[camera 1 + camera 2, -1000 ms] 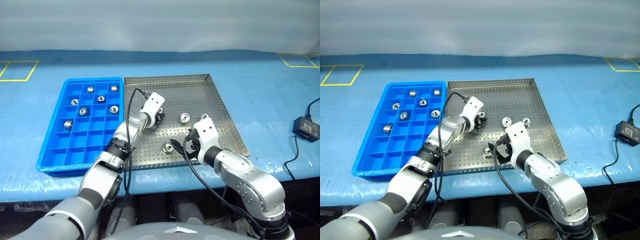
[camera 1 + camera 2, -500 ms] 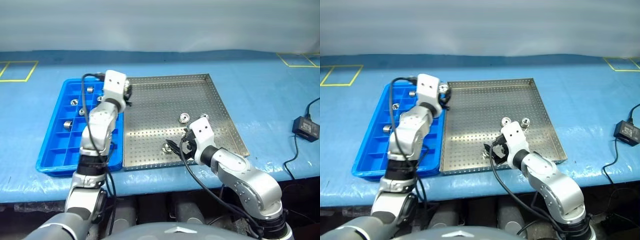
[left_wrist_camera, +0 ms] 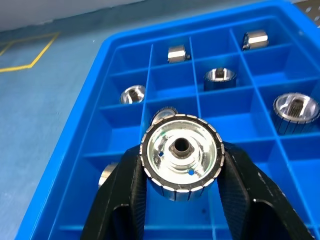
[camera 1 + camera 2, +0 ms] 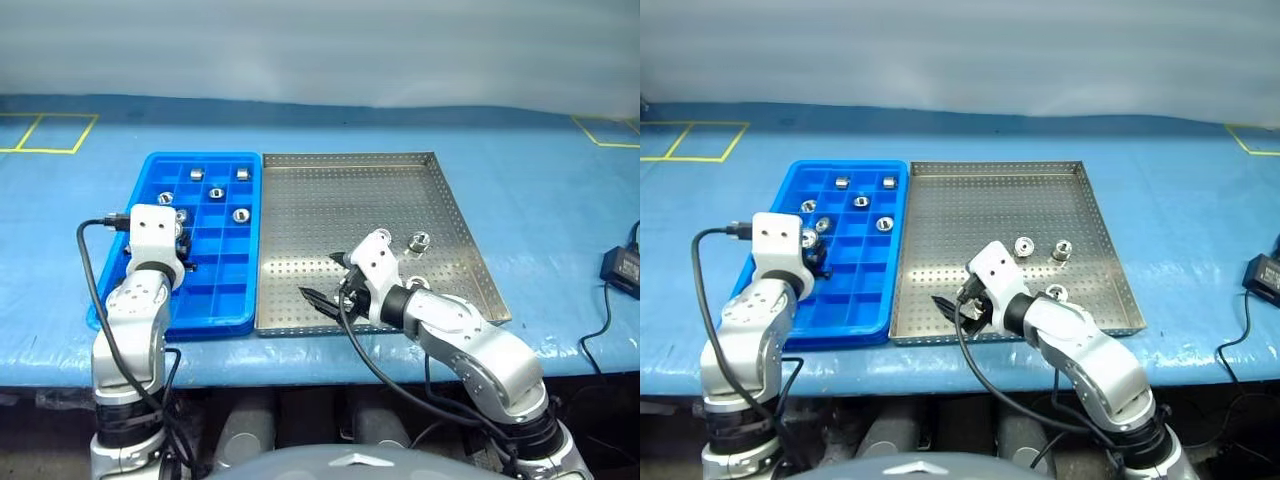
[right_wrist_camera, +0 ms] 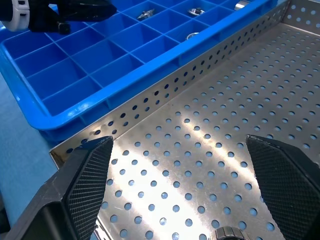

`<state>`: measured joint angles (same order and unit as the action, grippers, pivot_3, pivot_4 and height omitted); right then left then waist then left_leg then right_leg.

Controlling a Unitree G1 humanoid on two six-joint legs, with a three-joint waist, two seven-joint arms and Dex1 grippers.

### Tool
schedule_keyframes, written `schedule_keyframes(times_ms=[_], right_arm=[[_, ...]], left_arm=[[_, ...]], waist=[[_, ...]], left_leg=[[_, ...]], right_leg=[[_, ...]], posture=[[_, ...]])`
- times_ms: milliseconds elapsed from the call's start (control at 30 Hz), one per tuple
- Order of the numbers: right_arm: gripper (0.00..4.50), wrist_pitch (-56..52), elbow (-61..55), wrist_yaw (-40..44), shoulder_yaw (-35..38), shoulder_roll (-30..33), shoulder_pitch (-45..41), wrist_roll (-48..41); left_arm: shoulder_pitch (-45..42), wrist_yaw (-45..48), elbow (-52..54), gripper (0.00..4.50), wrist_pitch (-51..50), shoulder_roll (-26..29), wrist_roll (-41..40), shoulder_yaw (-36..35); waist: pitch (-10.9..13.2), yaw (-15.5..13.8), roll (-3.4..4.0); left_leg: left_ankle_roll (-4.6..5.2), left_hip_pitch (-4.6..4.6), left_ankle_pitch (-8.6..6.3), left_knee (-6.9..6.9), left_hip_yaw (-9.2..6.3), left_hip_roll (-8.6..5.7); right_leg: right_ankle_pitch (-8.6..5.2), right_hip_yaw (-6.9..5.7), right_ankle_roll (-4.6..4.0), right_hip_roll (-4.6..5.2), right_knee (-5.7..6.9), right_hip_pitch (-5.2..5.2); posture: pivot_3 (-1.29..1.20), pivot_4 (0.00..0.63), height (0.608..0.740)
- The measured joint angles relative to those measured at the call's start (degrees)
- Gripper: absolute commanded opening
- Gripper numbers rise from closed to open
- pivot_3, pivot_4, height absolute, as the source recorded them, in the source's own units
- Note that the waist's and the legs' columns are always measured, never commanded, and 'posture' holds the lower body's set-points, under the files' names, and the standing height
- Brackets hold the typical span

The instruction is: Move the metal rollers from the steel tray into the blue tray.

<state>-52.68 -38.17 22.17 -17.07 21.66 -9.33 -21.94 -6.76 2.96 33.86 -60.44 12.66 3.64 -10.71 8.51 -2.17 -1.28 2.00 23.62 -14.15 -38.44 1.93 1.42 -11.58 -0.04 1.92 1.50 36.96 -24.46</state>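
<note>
My left gripper (image 3: 181, 200) is shut on a shiny metal roller (image 3: 181, 157), holding it above the left side of the blue tray (image 4: 230, 318). Several rollers lie in that tray's far compartments, one of them a roller (image 4: 240, 214) near its right wall. My right gripper (image 4: 325, 280) stands open, nothing between its fingers, low over the near left part of the steel tray (image 4: 330, 190). On the steel tray's right side lie three loose rollers (image 4: 1024, 246), (image 4: 1062, 250), (image 4: 1056, 293); the nearest sits beside my right forearm.
The two trays sit side by side on a blue table cover (image 4: 540, 200). A black power adapter (image 4: 622, 268) with its cable lies at the right edge. Yellow tape squares (image 4: 50, 132) mark the far corners.
My left arm has swung from the steel tray leftward over the blue tray, carrying the roller. The right gripper has drifted left across the steel tray, still open.
</note>
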Motion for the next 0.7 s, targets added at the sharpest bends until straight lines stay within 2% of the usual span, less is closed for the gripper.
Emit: schedule_keyframes(times_ms=[233,500,700], right_arm=[[4.5,0.1,0.8,0.8,-0.4,0.2,-0.4,0.1],[4.5,0.1,1.0,0.9,-0.4,0.4,-0.4,0.4],[4.5,0.1,1.0,0.4,-0.4,0.3,-0.2,1.1]], left_arm=[[3.3,-2.3,3.3,1.69,-5.0,-1.9,0.5,0.4],[3.1,-4.1,3.4,1.69,-10.4,-2.2,1.0,0.3],[2.6,-3.9,3.3,3.65,-10.8,-2.1,0.7,-0.2]], waist=[[0.0,-0.3,0.0],[0.0,-0.3,0.0],[0.0,-0.4,0.01]], left_leg=[[0.0,0.0,0.0,-0.01,-0.01,0.0],[0.0,0.0,0.0,-0.01,-0.02,0.0],[0.0,0.0,0.0,-0.01,-0.04,-0.01]], right_leg=[[-0.02,-0.02,-0.04,0.02,0.0,0.01],[-0.03,-0.03,-0.05,0.02,-0.01,0.01],[-0.03,-0.05,-0.08,0.06,-0.01,0.02]], posture=[[0.14,0.15,0.74],[0.13,0.15,0.74],[0.11,0.15,0.74]])
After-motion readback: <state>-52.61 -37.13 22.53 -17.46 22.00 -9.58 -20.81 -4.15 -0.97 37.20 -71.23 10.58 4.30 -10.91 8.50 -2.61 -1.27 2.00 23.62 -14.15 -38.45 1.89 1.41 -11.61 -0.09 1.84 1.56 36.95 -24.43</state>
